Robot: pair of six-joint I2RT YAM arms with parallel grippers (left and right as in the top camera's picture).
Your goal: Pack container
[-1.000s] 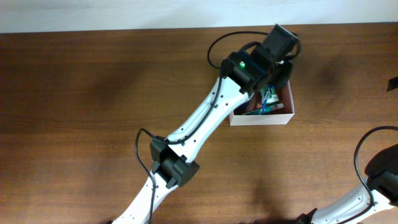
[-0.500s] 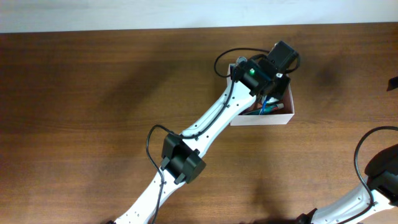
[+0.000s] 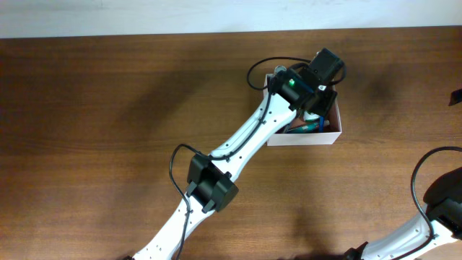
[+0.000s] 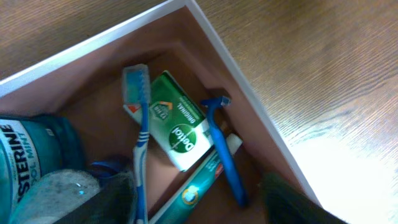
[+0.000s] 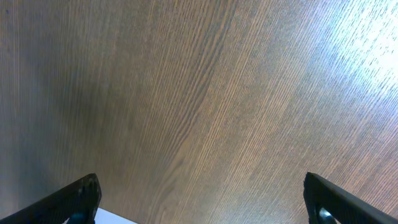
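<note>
Since a second ago the left arm has stretched forward: its elbow has slid closer to the container [image 3: 307,137] and its wrist has settled over that box, which sits toward the far right of the counter [image 3: 108,108]. Judging by this, the step in hand is releasing an item inside the box and backing out. To do that well, the left gripper [image 4: 196,202] should rise straight up before swinging back. Its fingers [image 4: 286,199] hang low over the contents, and a sideways pull could drag something along or catch the thin white wall. Closest beneath it lie a mouthwash bottle [image 4: 28,155] and a toothpaste tube [image 4: 196,190]. Beyond them a blue toothbrush [image 4: 142,134] rests just beside a green soap box [image 4: 180,127], and a blue razor [image 4: 222,152] lies along that box's other side, toward the far corner. Everything visible stays within the walls. As for the grippers, the right gripper [image 5: 202,202] hovers at the right side, well apart from the container. It is spread wide over bare wood and holds nothing. The left gripper's jaws stand well apart with nothing pinched between them. Whether their blurred tips touch the toiletries cannot be told.
</note>
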